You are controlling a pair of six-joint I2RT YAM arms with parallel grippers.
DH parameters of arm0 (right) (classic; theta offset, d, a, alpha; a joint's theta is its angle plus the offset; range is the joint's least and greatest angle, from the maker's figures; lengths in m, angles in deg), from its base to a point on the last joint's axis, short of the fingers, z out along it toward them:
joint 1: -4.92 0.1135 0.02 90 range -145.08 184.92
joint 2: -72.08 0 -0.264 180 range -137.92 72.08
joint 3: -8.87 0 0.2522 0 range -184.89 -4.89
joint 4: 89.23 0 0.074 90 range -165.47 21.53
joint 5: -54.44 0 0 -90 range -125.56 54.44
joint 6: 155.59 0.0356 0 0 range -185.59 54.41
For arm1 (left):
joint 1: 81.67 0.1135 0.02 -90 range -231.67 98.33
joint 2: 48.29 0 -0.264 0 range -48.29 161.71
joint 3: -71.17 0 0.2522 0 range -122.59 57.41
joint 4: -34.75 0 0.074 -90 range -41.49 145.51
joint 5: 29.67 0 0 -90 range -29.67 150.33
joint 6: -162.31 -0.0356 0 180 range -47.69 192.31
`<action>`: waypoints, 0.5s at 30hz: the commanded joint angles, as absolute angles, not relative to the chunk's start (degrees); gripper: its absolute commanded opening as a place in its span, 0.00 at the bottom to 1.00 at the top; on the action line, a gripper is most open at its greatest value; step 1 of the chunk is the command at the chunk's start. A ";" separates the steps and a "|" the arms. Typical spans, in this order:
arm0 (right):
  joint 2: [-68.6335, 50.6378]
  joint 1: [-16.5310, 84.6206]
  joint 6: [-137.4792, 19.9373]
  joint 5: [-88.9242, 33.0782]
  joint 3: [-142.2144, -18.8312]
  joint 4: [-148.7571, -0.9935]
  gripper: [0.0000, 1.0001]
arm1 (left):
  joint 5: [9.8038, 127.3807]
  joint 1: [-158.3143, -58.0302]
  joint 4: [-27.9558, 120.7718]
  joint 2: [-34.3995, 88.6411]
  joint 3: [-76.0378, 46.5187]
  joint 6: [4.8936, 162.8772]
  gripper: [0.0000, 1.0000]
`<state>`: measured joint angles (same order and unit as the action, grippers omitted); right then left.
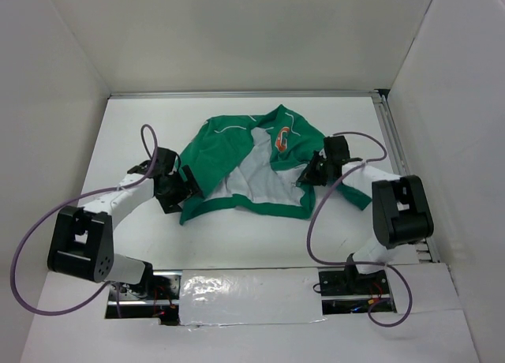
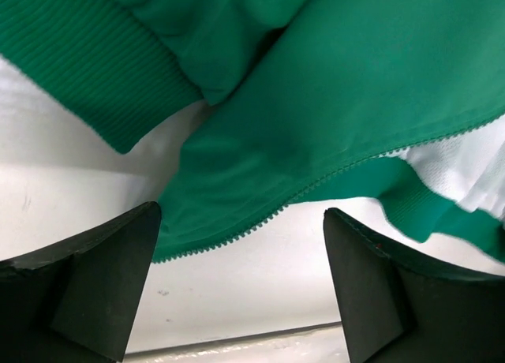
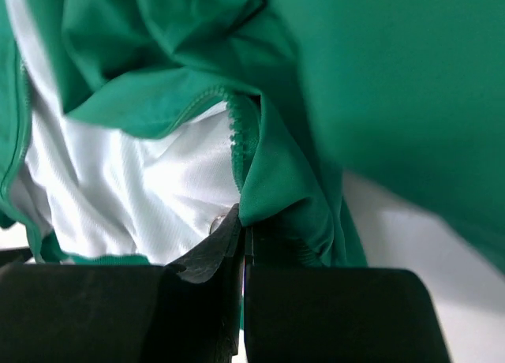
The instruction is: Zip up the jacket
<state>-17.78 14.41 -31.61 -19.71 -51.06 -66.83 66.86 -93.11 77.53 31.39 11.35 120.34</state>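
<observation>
The green jacket [image 1: 237,154] lies open on the white table, its white lining [image 1: 256,174] showing and an orange-and-white patch [image 1: 282,137] on the right chest. My left gripper [image 1: 192,186] is open at the jacket's lower left front edge. In the left wrist view the zipper teeth [image 2: 237,237] run just above the gap between its fingers [image 2: 102,284]. My right gripper [image 1: 304,177] is shut on the jacket's right front edge. In the right wrist view its jaws pinch green fabric [image 3: 276,205] beside zipper teeth [image 3: 237,138].
White walls enclose the table on three sides. A metal rail [image 1: 398,158] runs along the right edge. Cables loop from both arms [image 1: 339,213]. A taped strip [image 1: 252,288] lies at the near edge between the arm bases.
</observation>
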 commanded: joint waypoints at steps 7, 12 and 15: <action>-25.91 10.81 -33.51 -18.78 -62.80 -66.06 0.00 | 75.35 -96.70 66.19 39.60 10.92 115.11 0.93; -28.02 9.93 -34.21 -19.56 -66.32 -66.59 0.00 | 80.01 -102.84 63.28 44.78 6.19 114.59 0.93; -29.08 9.05 -35.61 -20.71 -70.35 -64.93 0.00 | 78.19 -107.59 64.94 43.75 3.19 114.06 0.96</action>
